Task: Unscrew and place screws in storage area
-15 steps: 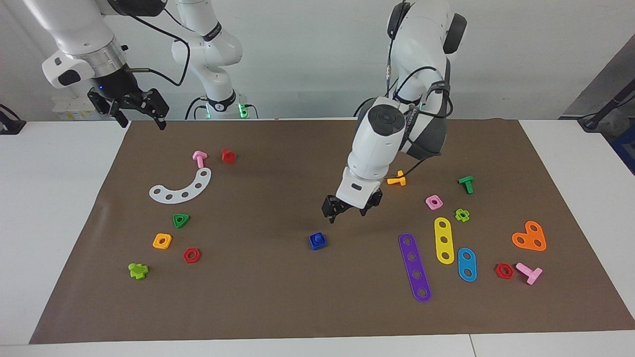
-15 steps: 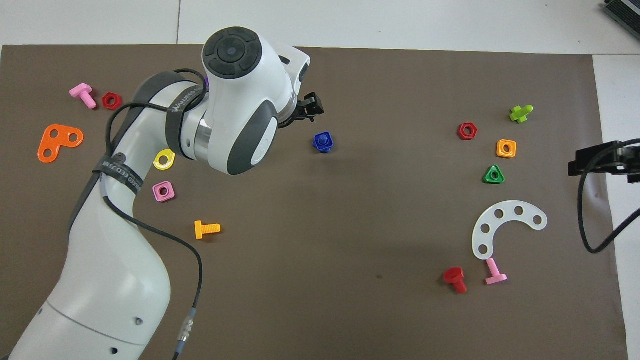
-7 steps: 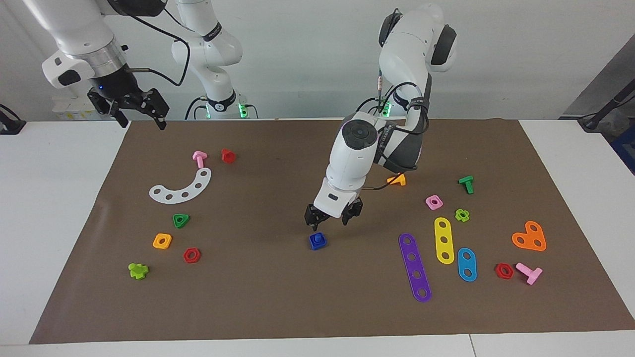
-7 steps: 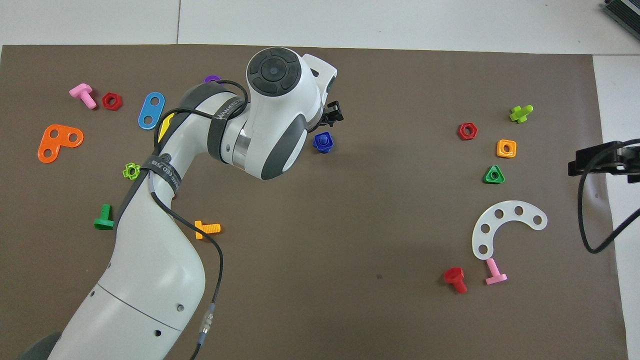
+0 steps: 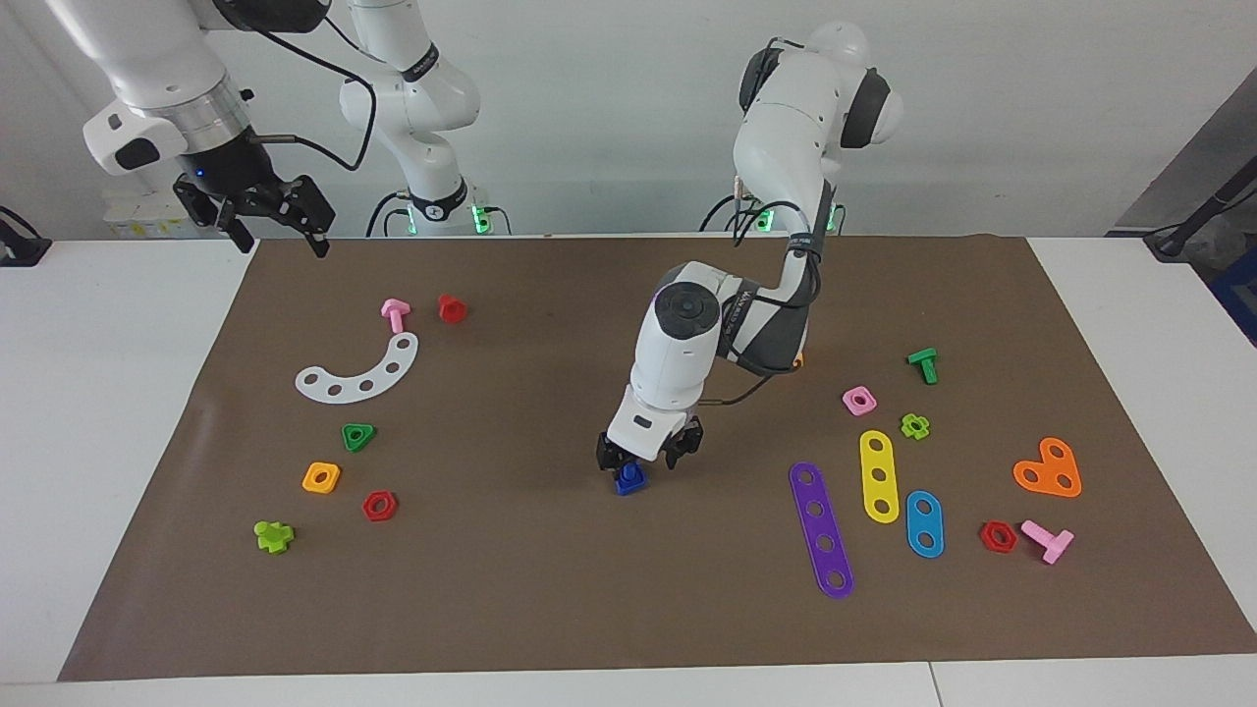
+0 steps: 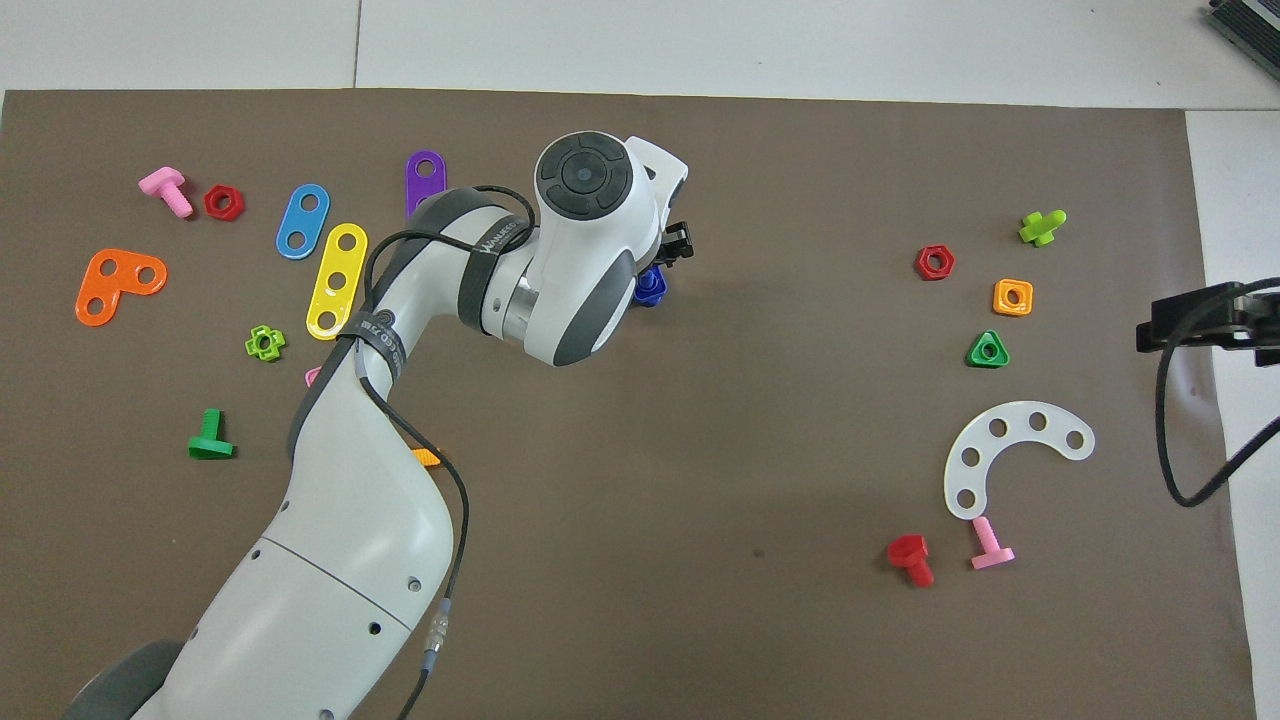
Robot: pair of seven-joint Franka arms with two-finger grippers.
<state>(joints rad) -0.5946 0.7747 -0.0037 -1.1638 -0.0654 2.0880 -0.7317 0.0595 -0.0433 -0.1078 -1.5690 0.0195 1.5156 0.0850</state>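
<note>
Screws (image 5: 629, 478) — the dark-blue bolt seated in its square nut — sit near the middle of the brown mat (image 5: 550, 609), with bare mat all around and the nearest parts, the purple strip (image 5: 821, 529) and red hex nut (image 5: 379, 506), well apart toward either end. We see our left gripper (image 5: 638, 463) down over them, fingers close to the bolt, though we cannot tell whether they touch it. Our right gripper (image 5: 278, 218) waits open above the mat's edge at its own end.
</note>
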